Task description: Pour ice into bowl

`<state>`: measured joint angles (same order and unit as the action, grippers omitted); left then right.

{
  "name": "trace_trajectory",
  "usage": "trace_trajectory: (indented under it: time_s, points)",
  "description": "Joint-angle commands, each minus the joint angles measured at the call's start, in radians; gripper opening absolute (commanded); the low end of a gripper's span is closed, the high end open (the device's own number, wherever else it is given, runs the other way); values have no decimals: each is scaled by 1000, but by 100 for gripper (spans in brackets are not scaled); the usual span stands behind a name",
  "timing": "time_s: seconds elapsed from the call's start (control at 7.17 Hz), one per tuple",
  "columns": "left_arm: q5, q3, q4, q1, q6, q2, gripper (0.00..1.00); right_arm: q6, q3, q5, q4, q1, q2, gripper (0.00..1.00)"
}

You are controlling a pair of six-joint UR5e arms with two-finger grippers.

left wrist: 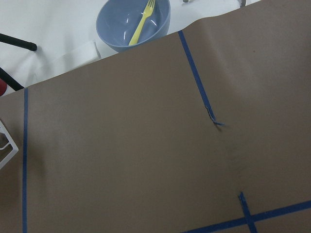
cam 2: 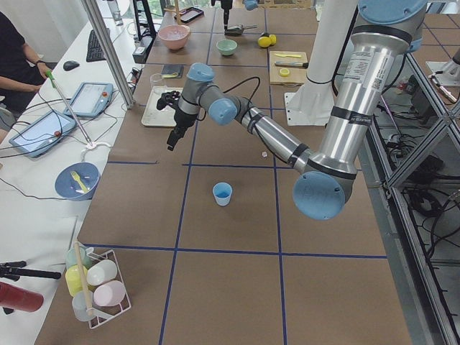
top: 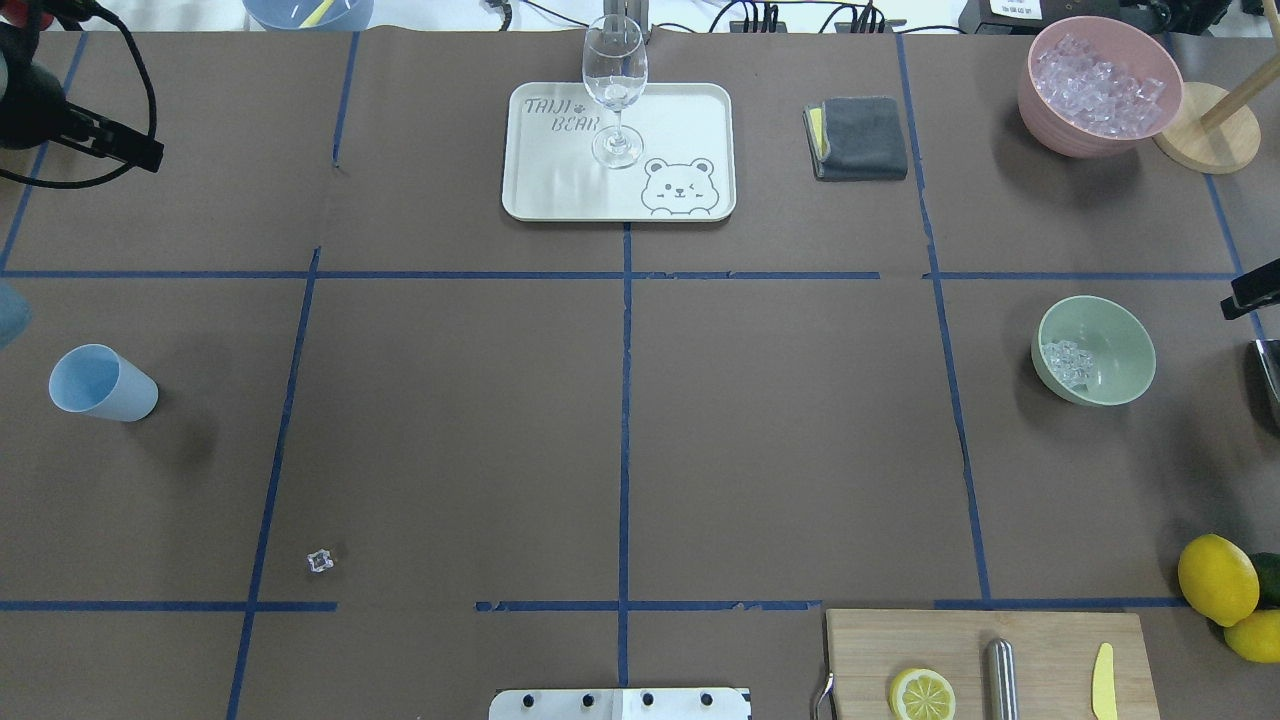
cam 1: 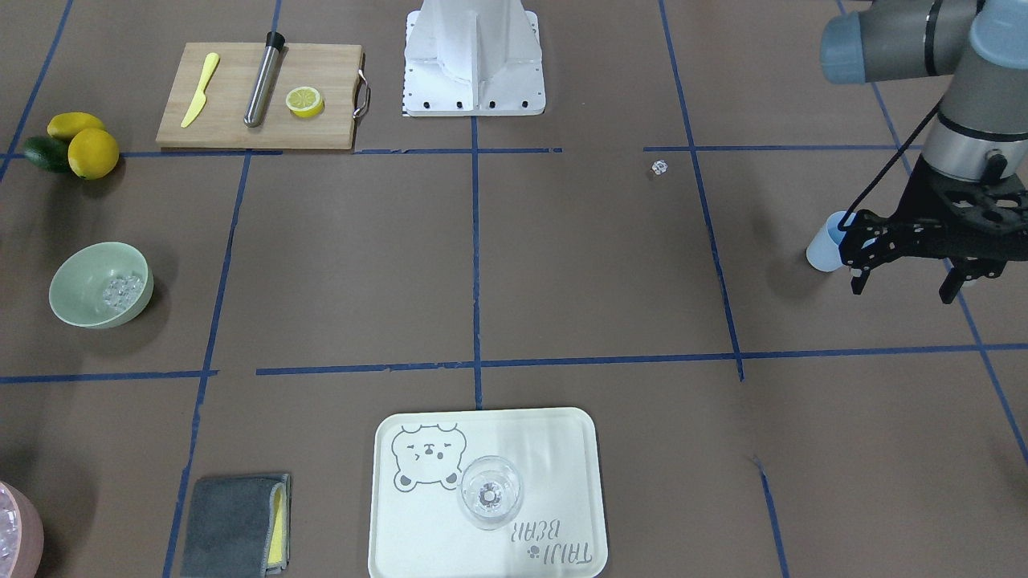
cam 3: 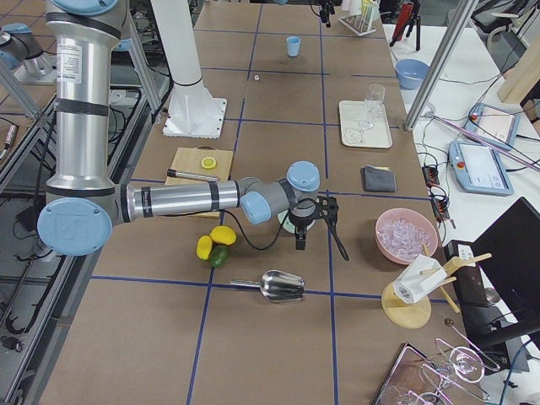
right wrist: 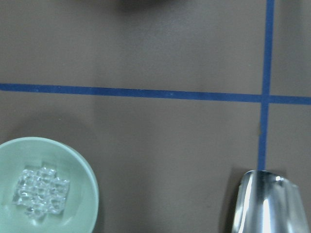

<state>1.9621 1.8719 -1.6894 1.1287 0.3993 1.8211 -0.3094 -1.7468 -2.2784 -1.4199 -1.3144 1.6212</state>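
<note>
Tray (top: 690,110): one upright, empty glass (top: 614,70).
Left end effector (cam 1: 906,285): released, holding nothing, over the bench (top: 450,420).
Right end effector (cam 3: 314,226): beside the bowl (top: 1120,350); open, holding nothing.
Pink bowl (top: 1050,125): heaped with clear cubes (top: 1100,80).
Bowl: ice (top: 1067,362) clustered inside.
Cup (top: 100,385): upright, empty.

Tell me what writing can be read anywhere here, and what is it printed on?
"TAIJI BEAR": printed on the cream tray, next to a bear drawing.
White label at the table's far edge: too small to read.
Tablet screens in the side view: too small to read.
</note>
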Motion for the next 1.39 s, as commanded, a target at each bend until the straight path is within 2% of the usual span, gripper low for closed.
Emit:
trace_trajectory:
  time_s: [0.0, 0.14, 0.28, 0.56, 0.84, 1.25]
  points:
    - [148, -60, 5, 164, -264, -66, 100, 372, -11, -42, -248, -179, -55, 100]
    - [246, -119, 5, 266, -416, -109, 100, 381, -10, -106, -273, -231, -49, 100]
    - [339, -199, 26, 369, -521, -127, 100, 385, -11, -121, -260, -246, -40, 100]
    - [359, -223, 126, 462, -594, -187, 100, 369, -29, -115, -260, -246, -43, 100]
    - [362, -212, 126, 479, -603, -252, 100, 369, -22, -115, -260, -246, -5, 100]
    - [360, -211, 126, 477, -596, -255, 100, 374, -16, -116, -261, -249, 23, 100]
